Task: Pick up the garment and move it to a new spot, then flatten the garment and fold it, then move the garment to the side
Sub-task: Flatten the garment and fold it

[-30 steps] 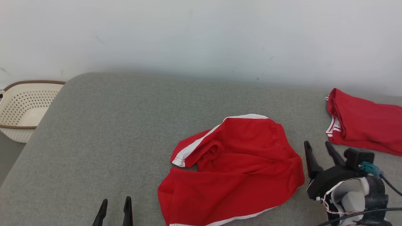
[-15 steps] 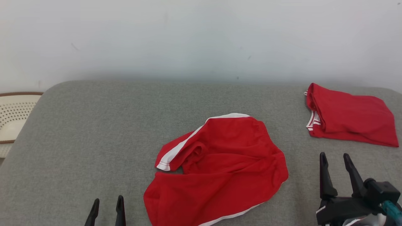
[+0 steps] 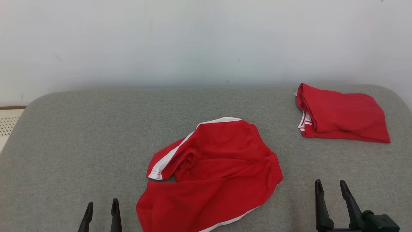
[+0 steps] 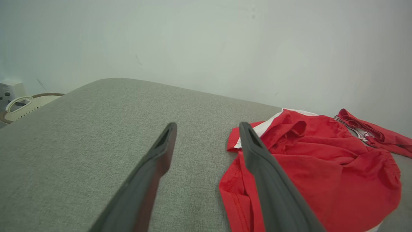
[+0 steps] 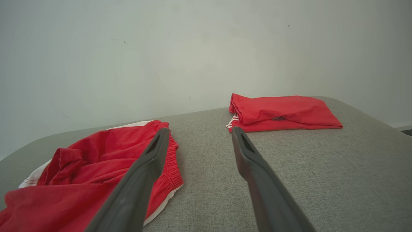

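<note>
Two grippers wait low at the near edge of the grey cushion [image 3: 96, 129], the left gripper [image 3: 102, 203] and the right gripper [image 3: 331, 183], each with its fingers spread and nothing between them. The crumpled red garment [image 3: 219, 174], shorts with white trim, lies on the cushion between the two, ahead and to the right of the left gripper and ahead and to the left of the right one.

Its long axis runs on a diagonal, from the near-left hem up to the far-right side. The gathered waistband faces the right gripper, and a leg with a white stripe is doubled over toward the left. Both arms flank it at a similar reach; the left seems slightly nearer, though the angle makes that hard to judge.

Bare cushion separates each gripper from the cloth, so I see nothing in the way. A folded red garment [image 3: 341, 114] lies far right, well apart. A pale perforated basket [image 3: 8, 120] sits off the cushion's left end.
</note>
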Robot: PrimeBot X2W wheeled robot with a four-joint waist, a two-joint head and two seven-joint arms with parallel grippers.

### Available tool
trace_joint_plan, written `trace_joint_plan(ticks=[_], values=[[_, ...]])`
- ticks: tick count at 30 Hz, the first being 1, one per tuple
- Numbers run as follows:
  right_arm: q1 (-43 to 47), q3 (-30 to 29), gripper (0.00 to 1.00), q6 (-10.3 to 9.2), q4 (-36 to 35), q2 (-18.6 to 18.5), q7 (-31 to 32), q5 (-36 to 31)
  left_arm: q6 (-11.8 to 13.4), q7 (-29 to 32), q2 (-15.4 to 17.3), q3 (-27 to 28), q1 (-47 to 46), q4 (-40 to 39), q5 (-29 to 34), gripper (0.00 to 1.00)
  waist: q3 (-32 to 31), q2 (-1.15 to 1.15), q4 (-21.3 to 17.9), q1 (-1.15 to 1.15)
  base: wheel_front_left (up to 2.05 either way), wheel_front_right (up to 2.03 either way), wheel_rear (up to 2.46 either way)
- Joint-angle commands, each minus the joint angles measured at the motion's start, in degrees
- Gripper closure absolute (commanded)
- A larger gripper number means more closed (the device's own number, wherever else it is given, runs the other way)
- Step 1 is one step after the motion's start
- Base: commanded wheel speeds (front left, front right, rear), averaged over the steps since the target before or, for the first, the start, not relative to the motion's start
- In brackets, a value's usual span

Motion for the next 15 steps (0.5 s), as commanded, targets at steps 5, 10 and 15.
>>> trace_joint_plan(ticks=[5,10,15], values=[[0.0,0.9,0.00,0.01,0.7,0.4,-0.1,-1.3,0.8,-0.2,0.3,-0.2,-0.1,0.6,1.7,0.00,-0.2,0.00,-0.4,0.00,0.00,0.00,0.00],[-1.1,1.3,0.00,0.01,1.5,0.5,-0.1,-1.4,1.2,-0.2,1.0,0.0,-0.8,1.3,2.1,0.00,-0.2,0.00,-0.3,0.00,0.00,0.00,0.00],[-1.1,1.0,0.00,0.01,2.1,0.6,-0.1,-1.6,1.3,-0.1,1.5,-0.2,-0.5,1.8,2.5,0.00,-0.4,0.00,0.1,0.00,0.00,0.00,0.00]])
